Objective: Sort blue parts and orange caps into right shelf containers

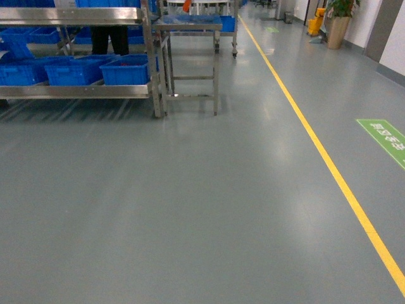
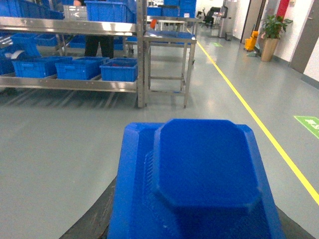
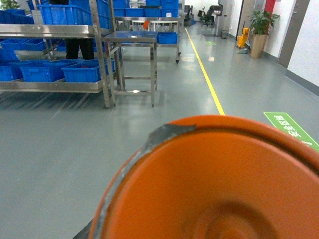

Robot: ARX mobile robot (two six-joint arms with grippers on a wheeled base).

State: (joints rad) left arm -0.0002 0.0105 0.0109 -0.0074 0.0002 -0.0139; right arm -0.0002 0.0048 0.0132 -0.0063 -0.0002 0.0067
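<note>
Floor is seen all around, grey and bare, with a yellow line painted on it. A steel shelf is used here as the landmark. It is seen far ahead and to the left in the head view. Blue bins are lined up on its low level. A small steel table is placed just beside the shelf, on its right. A person's dark legs are seen behind the shelf.

A blue part is seen very close in the left wrist view, so it is judged to be carried by the left arm. An orange cap is seen very close in the right wrist view, so it is judged to be carried by the right arm. Both are well apart from the shelf. No fingers are shown in any view, but both pairs are just under half open; it cannot be told how the two things are held.

The step in hand is judged to be the trip to the shelf. Nothing has been dropped into a bin yet. Next, the base should be turned left and driven up to the shelf. Then each piece should be lifted over the right bin and let go. Care is called for near the person.
</note>
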